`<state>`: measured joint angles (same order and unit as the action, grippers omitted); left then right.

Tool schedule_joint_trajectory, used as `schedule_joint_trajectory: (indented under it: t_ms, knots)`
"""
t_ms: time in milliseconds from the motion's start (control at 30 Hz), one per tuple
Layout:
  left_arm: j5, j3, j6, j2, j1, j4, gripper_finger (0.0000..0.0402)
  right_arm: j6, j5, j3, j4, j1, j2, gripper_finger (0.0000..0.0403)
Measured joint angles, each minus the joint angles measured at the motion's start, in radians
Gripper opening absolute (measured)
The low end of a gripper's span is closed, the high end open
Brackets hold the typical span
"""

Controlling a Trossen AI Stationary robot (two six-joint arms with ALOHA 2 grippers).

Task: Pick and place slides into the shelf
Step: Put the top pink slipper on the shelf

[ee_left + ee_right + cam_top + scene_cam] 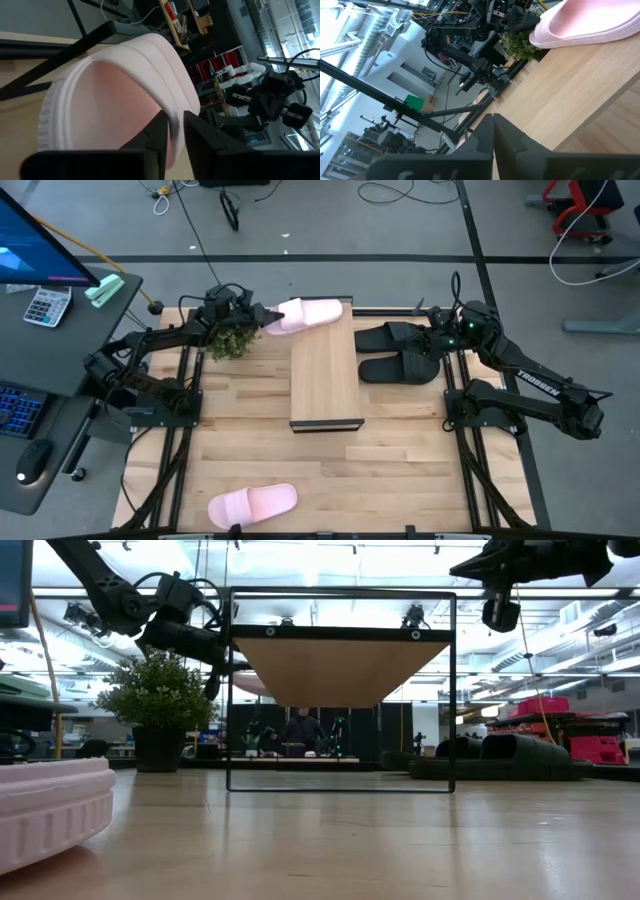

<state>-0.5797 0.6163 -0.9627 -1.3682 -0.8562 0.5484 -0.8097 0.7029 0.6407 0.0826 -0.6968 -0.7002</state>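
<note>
"Slides: how many are on the shelf [325, 375]?" asks the desk.

"One, by my reading. A pink slide [312, 313] lies across the far end of the plank top, its toe end hanging past the corner toward the plant [232, 340]. My left jaws are at that overhanging end, with the slide's rim between them. I cannot tell whether they pinch it or have let go."

"And the rest?"

"The other pink slide [252, 504] sits on the worktop [400, 470] at its near edge, well apart from the shelf. The two black slides [400, 352] lie side by side on the worktop, just beside the shelf's right edge. My right jaws hang above them, clenched on nothing."

"What could spoil the picture?"

"That overhang. If too much of the slide's weight is past the corner, letting go could tip it off the plank and into the plant. If I back the left arm [150, 345] out while the foam is caught between the jaws, I could drag the slide off with me. The plank is narrow too, so a slide lying crosswise may crowd out the three yet to come, and a nudge from the next one could push this one over the far end."
</note>
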Motion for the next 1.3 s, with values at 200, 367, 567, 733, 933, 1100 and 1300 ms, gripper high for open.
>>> schedule_joint_trajectory:
  t_ms: [200, 367, 567, 733, 933, 1100, 1300]
  knots:
    - [0.002, 0.0, 0.004, 0.0, 0.0, 0.001, 0.0128, 0.0, 0.0, 0.0, 0.001, 0.0, 0.0, 0.0007]
    - [0.005, 0.0, 0.009, 0.0, 0.001, 0.004, 0.0173, 0.0, 0.0, 0.0, 0.015, 0.0, 0.0, 0.0008]
    - [0.02, 0.0, 0.017, 0.0, 0.001, 0.029, 0.0205, 0.009, 0.0, 0.0, 0.035, 0.0, 0.0, 0.0008]
    - [0.048, 0.0, 0.032, 0.0, 0.001, 0.033, 0.0215, 0.018, 0.0, 0.0, 0.035, 0.0, 0.0, 0.0007]
    - [0.059, 0.0, 0.033, 0.0, 0.001, 0.033, 0.0212, 0.019, 0.0, 0.0, 0.035, 0.0, 0.0, 0.0008]
    - [0.019, 0.0, 0.034, 0.0, 0.0, 0.033, 0.0209, 0.019, 0.0, 0.0, 0.035, 0.0, 0.0, 0.0007]
    - [-0.023, 0.0, 0.042, 0.0, -0.007, 0.033, 0.0218, 0.019, 0.0, 0.0, 0.035, 0.0, 0.0, 0.0009]
